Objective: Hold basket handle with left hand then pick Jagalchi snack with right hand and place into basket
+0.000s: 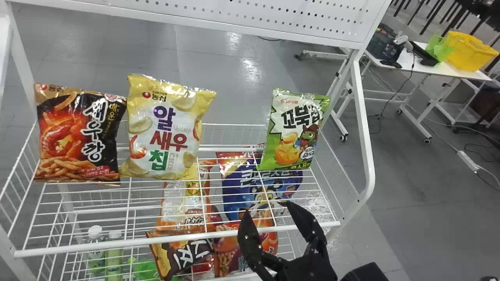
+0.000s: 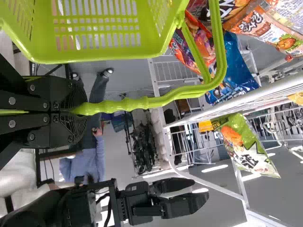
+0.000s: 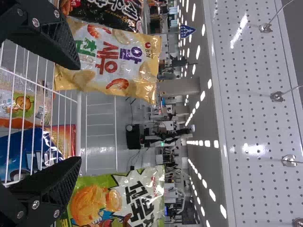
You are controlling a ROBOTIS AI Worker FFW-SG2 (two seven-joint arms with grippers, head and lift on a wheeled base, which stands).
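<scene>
Gripping the green handle (image 2: 142, 102) of the basket (image 2: 109, 59), my left end effector (image 2: 75, 111) is clenched in the left wrist view, and the basket adjoins that handle. My right end effector (image 1: 267, 208) is released, its two fingers spread apart near the front rail (image 1: 179, 237) of the wire rack. Which bag is the Jagalchi snack I cannot tell.

Taking the clock from my right end effector in the head view, the green bag (image 1: 295, 128) stands at twelve o'clock, tilted a little. The yellow bag (image 1: 166, 132) is upright at ten, with the black bag (image 1: 80, 134) just beside it, also at ten but farther off. Below the wires, the blue bag (image 1: 238, 195) lies toward eleven to twelve and the brown bag (image 1: 183, 253) at eight. Well apart, at two o'clock, a yellow crate (image 1: 470, 50) sits on a white worktop (image 1: 463, 73).
</scene>
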